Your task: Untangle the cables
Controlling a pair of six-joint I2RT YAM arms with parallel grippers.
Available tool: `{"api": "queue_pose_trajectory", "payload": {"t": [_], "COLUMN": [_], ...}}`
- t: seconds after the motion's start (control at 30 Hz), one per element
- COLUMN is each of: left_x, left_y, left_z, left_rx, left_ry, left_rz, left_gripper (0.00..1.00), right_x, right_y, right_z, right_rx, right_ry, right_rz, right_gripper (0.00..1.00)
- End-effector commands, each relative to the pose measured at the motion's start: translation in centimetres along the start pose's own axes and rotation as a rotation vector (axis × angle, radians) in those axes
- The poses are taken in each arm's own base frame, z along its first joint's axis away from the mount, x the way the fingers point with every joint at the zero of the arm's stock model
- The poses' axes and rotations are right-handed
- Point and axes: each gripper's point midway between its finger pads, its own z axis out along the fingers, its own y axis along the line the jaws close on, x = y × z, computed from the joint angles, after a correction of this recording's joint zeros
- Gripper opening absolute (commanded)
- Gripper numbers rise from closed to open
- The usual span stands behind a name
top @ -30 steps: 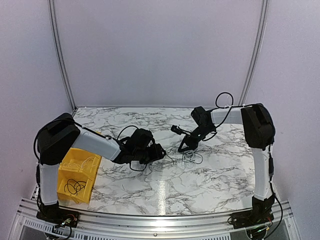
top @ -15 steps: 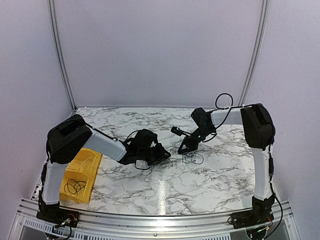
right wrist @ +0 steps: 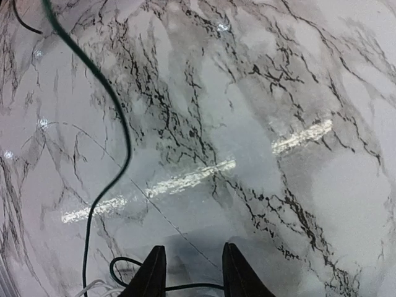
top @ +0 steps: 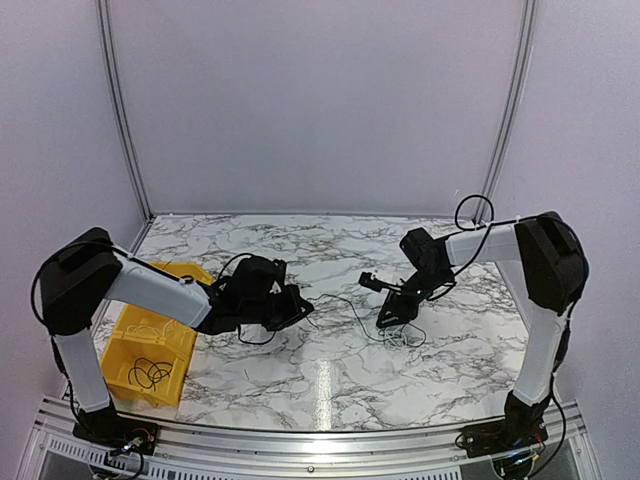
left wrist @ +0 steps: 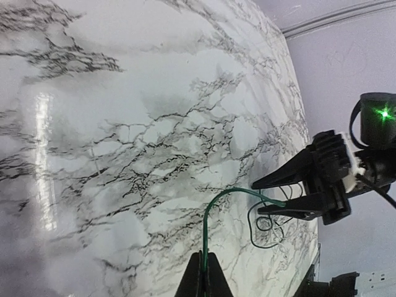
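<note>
**Limp, light wire: pinch close to the knot**

The cables (left wrist: 265,224) lie in a small loose cluster of loops on the counter (top: 330,380), right of centre, just under my right end effector (right wrist: 192,249). One strand (left wrist: 205,238), greenish on the left wrist camera, arcs out of the loops to the left into my left end effector (left wrist: 204,278), whose fingers are pressed together on it. The right end effector's fingers stand apart, and I cannot tell whether the strand passes between them or just beside.

I judge these wires nearly weightless, soft and springy, and thin enough to slip from a loose pinch. I'd take one loop close to the knot, pinch it squarely and pull gently, since a hard tug could tighten it. More wire sits in the yellow bin (top: 135,340), near left.
</note>
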Motion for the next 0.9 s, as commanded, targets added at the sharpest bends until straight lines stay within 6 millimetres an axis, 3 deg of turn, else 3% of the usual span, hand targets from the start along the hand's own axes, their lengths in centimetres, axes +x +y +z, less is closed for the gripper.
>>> {"api": "queue_pose_trajectory", "payload": {"t": [0.0,0.23,0.33,0.47,0.57,0.73,0.87], "left_x": [-3.3,-9.4,-11.8,-13.5,-13.4,-11.7,-11.0], "left_y": [-0.9,-0.6,-2.3,-3.8,-4.7,-5.3,-8.7], "left_z": [-5.2,-17.1,-22.8,-27.7,-28.2,-24.5,-21.5], "left_rx": [-0.021,-0.267,-0.312,-0.352,-0.347,-0.29,-0.161], "left_ry": [-0.168,-0.443,-0.554,-0.628,-0.588,-0.44,-0.361], "left_rz": [0.064,0.227,0.284,0.336,0.382,0.402,0.415], "left_gripper": [0.0,0.0,0.0,0.0,0.0,0.0,0.0], "right_x": [3.5,6.1,7.2,7.6,7.7,7.1,5.0], "right_y": [-0.4,-1.1,-1.6,-2.2,-2.4,-2.9,-3.3], "right_z": [1.2,1.4,1.7,1.9,1.9,1.0,-1.7], "right_rx": [0.068,0.15,0.178,0.2,0.208,0.221,0.226], "right_ry": [0.107,0.166,0.201,0.22,0.226,0.197,0.095], "right_rz": [0.016,0.004,-0.001,-0.002,0.002,0.015,0.046], "right_gripper": [0.3,0.22,0.2,0.16,0.16,0.17,0.22]}}
